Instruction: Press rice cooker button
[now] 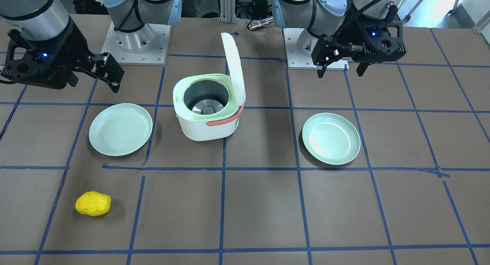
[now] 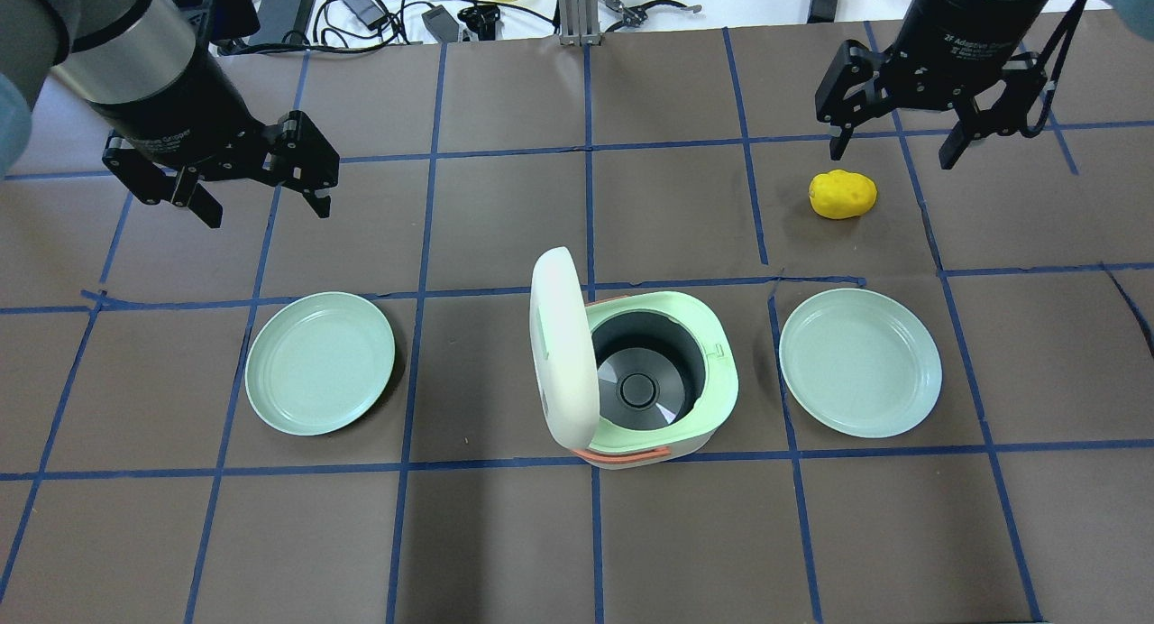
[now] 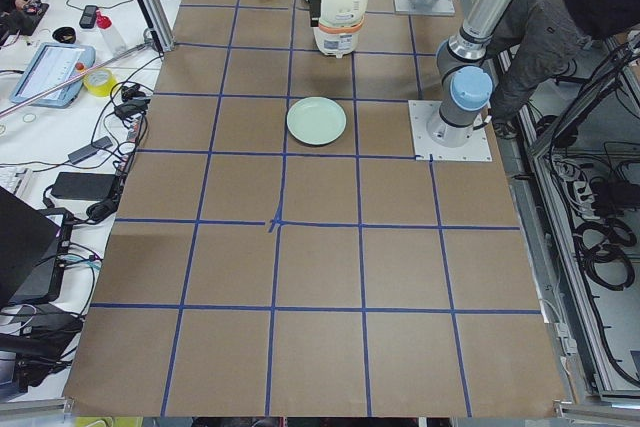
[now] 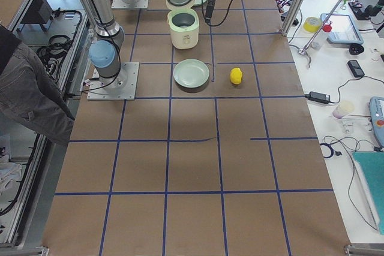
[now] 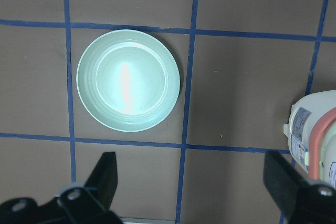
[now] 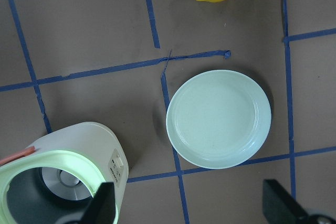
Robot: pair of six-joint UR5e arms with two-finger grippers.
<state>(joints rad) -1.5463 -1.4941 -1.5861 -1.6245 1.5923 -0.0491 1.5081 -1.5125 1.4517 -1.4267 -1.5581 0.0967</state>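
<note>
The white rice cooker [image 2: 712,399] with a green rim stands mid-table, its lid [image 2: 559,353] swung up and the grey inner pot empty. It also shows in the front view [image 1: 206,125]. A small latch tab [image 2: 718,349] sits on the rim on the side away from the lid. My left gripper [image 2: 268,209] hangs open and empty well above the table, far left of the cooker. My right gripper [image 2: 892,155] hangs open and empty far right of it. The cooker's side [image 5: 315,135] is at the left wrist view's right edge. Its open top [image 6: 68,177] is at the right wrist view's lower left.
A pale green plate [image 2: 320,362] lies left of the cooker and another [image 2: 861,362] right of it. A yellow potato-like lump [image 2: 843,194] lies beyond the right plate, under my right gripper. Cables and tools line the table's far edge.
</note>
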